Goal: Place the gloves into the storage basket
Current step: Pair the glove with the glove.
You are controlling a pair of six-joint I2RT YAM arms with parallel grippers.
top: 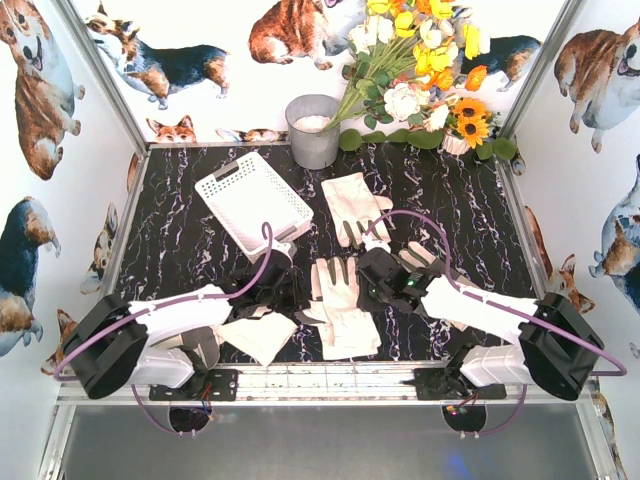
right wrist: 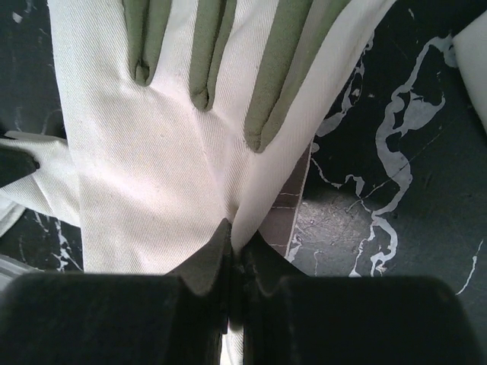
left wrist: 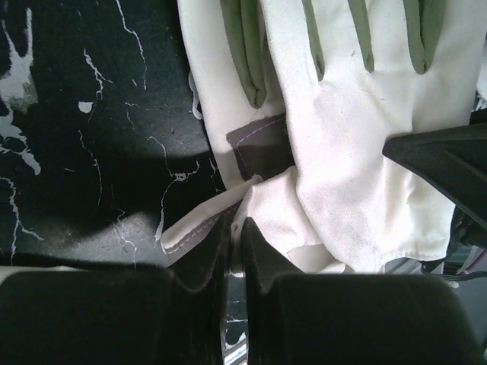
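Observation:
Two overlapping cream gloves [top: 340, 300] with olive-grey finger patches lie between my arms at mid-table. My left gripper [top: 290, 290] is at their left edge. In the left wrist view it [left wrist: 236, 224] is shut on a fold of glove [left wrist: 358, 129] fabric near the cuff. My right gripper [top: 368, 290] is at the right edge, and in the right wrist view it [right wrist: 237, 239] is shut on a pinch of the glove [right wrist: 152, 167] below the fingers. The white slotted storage basket [top: 255, 200] sits at the back left with nothing in it.
Another glove [top: 355, 205] lies right of the basket, one [top: 262, 335] lies by my left arm, and one [top: 425, 255] peeks out behind my right arm. A grey metal bucket [top: 313, 130] and a bunch of flowers [top: 420, 70] stand at the back.

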